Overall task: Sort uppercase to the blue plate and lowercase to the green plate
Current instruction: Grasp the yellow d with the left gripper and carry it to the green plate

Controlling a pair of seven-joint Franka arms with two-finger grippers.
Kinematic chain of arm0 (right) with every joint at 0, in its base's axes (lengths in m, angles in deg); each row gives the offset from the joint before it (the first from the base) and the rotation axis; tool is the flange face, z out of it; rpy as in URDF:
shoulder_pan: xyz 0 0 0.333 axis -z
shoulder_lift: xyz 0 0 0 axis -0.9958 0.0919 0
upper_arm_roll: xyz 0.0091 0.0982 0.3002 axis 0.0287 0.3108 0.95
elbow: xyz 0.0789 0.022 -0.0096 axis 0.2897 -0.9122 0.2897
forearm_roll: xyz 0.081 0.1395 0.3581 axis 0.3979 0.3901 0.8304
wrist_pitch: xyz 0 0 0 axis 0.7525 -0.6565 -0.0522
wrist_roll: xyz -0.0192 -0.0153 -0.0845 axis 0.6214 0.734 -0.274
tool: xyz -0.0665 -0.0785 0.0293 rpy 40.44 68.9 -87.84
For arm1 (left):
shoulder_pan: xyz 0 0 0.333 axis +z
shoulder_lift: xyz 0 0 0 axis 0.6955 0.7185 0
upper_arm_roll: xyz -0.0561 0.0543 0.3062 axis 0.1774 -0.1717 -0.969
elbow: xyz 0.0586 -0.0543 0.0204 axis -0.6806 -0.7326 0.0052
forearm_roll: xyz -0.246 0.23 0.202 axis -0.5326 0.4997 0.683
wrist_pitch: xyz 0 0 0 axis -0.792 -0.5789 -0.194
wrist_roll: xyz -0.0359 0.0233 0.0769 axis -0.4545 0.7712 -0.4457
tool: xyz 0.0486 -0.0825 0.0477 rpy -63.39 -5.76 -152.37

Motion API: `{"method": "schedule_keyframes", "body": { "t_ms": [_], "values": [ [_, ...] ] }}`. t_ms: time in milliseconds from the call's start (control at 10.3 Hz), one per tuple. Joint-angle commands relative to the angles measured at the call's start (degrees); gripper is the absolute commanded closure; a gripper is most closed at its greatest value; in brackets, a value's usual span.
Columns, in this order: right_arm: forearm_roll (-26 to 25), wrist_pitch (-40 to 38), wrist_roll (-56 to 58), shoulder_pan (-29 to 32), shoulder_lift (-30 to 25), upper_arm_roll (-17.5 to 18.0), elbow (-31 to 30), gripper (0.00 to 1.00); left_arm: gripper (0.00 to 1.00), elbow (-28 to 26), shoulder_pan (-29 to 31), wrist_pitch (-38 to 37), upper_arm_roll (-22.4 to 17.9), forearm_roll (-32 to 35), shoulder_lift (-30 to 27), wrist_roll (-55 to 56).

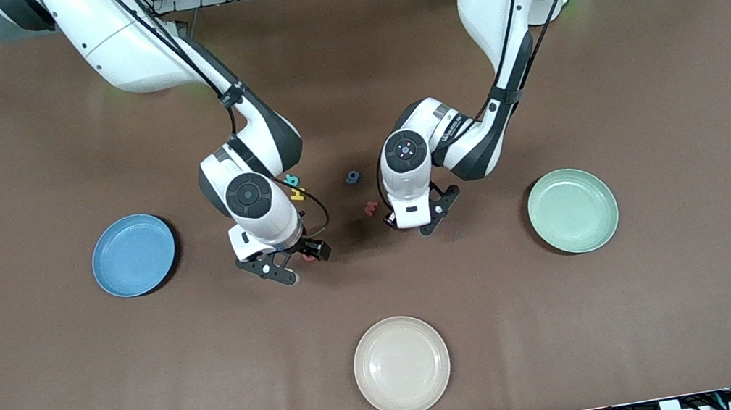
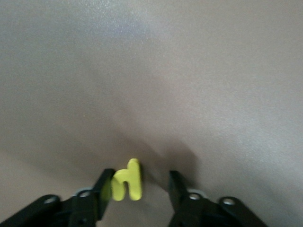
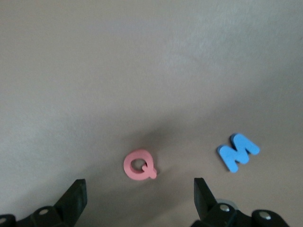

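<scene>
the left gripper is low over the middle of the brown desk, its fingers partly closed around a small yellow lowercase letter; one finger touches the letter, the other stands a little apart from it, so no firm hold shows; in the front view this gripper sits between the 2 side plates, toward the green plate; just beside it lie a red lowercase m and, farther from the front camera, a blue lowercase g; the right gripper is wide open and holds nothing, hanging over a red uppercase q with a blue angular uppercase letter beside it; in the front view the right gripper is toward the blue plate; a teal letter and a yellow letter peek out beside the right arm's wrist; both coloured plates hold no letters; a cream plate lies nearest the front camera.
</scene>
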Motion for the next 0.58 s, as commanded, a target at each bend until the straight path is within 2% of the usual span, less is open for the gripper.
{"method": "schedule_keyframes", "body": {
  "t_ms": [0, 195, 486],
  "values": [
    [-0.6, 1.5, -1.8, -1.7, 1.2, -0.7, -0.4, 0.00, 1.00, -1.4, 0.5, -0.6, -0.6, 1.5, -3.1, 1.9],
    [-4.2, 2.3, -1.8, -1.7, 1.9, -0.6, -0.4, 0.00, 1.00, -3.5, 4.2, -1.6, -0.6, 1.6, -8.0, -1.7],
    [-7.3, 4.4, -0.8, -1.6, 3.2, -0.6, -0.4, 0.00, 1.00, -3.1, 13.4, -14.1, -0.6, 1.4, -14.8, -18.0]
  ]
}}
